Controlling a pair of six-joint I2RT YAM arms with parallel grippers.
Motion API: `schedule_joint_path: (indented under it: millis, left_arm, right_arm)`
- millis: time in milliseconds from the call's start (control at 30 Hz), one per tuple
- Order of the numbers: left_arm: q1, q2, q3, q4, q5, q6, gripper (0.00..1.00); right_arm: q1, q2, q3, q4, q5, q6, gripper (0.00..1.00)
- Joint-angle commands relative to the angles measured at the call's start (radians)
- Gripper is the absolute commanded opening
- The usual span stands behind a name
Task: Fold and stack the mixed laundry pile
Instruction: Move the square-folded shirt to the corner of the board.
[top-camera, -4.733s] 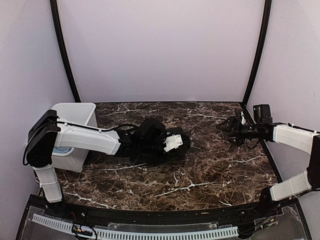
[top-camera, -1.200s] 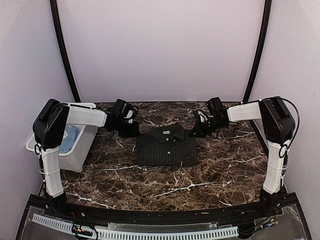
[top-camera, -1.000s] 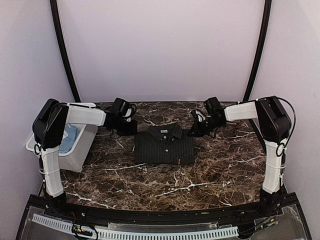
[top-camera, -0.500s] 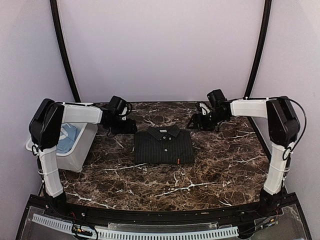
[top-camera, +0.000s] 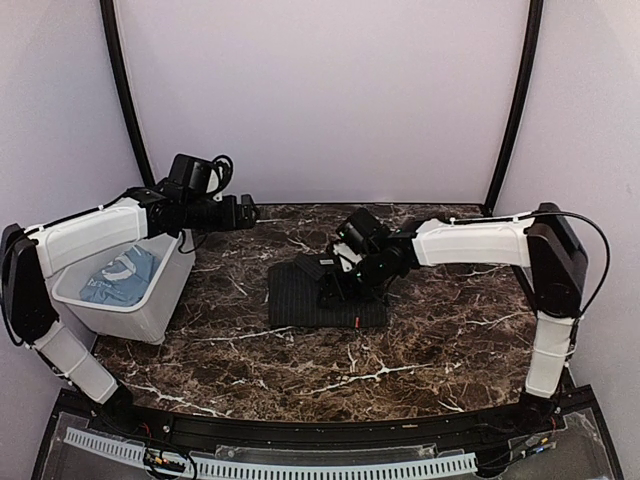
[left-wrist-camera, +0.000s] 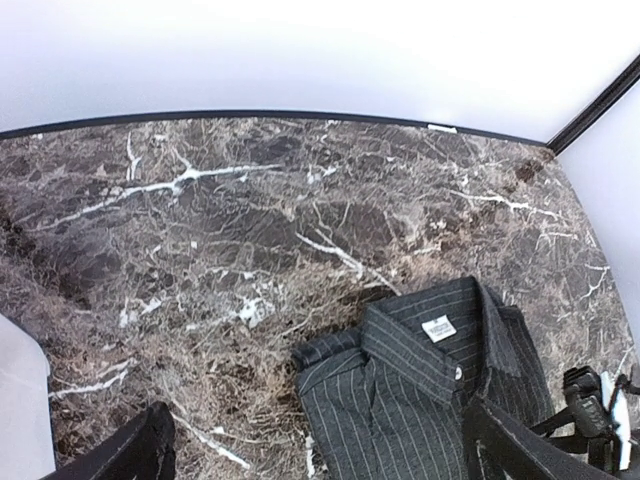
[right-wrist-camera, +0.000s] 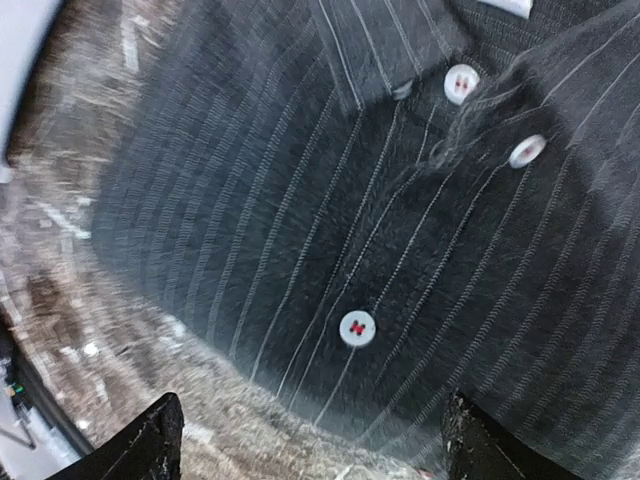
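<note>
One black pinstriped collared button shirt, one light blue T-shirt, one white plastic rectangular bin, two white robot arms.

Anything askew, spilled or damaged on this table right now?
Nothing stands out. The black pinstriped collared shirt lies folded flat on the brown marble table; the light blue T-shirt sits crumpled in the white plastic bin, not yet folded.

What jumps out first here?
The black pinstriped shirt lies folded at the centre of the table, the right gripper open right over its buttons. At left, a light blue garment sits crumpled in the white bin, the left gripper open in the air beside it.
</note>
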Motion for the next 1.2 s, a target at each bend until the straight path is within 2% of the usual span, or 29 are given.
schedule_joint_path:
  millis: [0,100,200,300,433,733,933,1067,1167]
  left_arm:
    - [-0.022,-0.021,-0.033,-0.017,-0.013,-0.006,0.99]
    - [-0.032,-0.025,-0.034,-0.023,-0.027,-0.001,0.99]
    - [-0.042,-0.030,-0.040,-0.027,-0.043,0.012,0.99]
    - [-0.045,-0.030,-0.039,-0.030,-0.053,0.019,0.99]
    - [-0.047,-0.032,-0.040,-0.030,-0.059,0.024,0.99]
    - [-0.047,-0.031,-0.037,-0.036,-0.087,0.049,0.99]
    - [-0.047,-0.030,-0.033,-0.045,-0.093,0.066,0.99]
    - [-0.047,-0.042,-0.036,-0.053,-0.107,0.073,0.99]
    - [-0.047,-0.059,-0.038,-0.064,-0.104,0.073,0.99]
  right_arm:
    - [0.056,0.144,0.156,-0.092,0.221,0.102,0.86]
    - [0.071,0.248,0.258,-0.158,0.367,0.105,0.87]
    - [0.068,0.359,0.374,-0.236,0.425,0.089,0.89]
    - [0.033,0.389,0.380,-0.206,0.372,0.089,0.91]
    - [-0.062,0.349,0.269,-0.127,0.322,0.054,0.91]
    - [-0.364,0.219,0.085,-0.020,0.163,-0.186,0.93]
    - [-0.522,0.266,0.151,-0.090,0.145,-0.326,0.94]
    - [-0.607,0.273,0.192,-0.090,0.016,-0.382,0.90]
    - [-0.638,0.286,0.260,-0.142,0.010,-0.398,0.89]
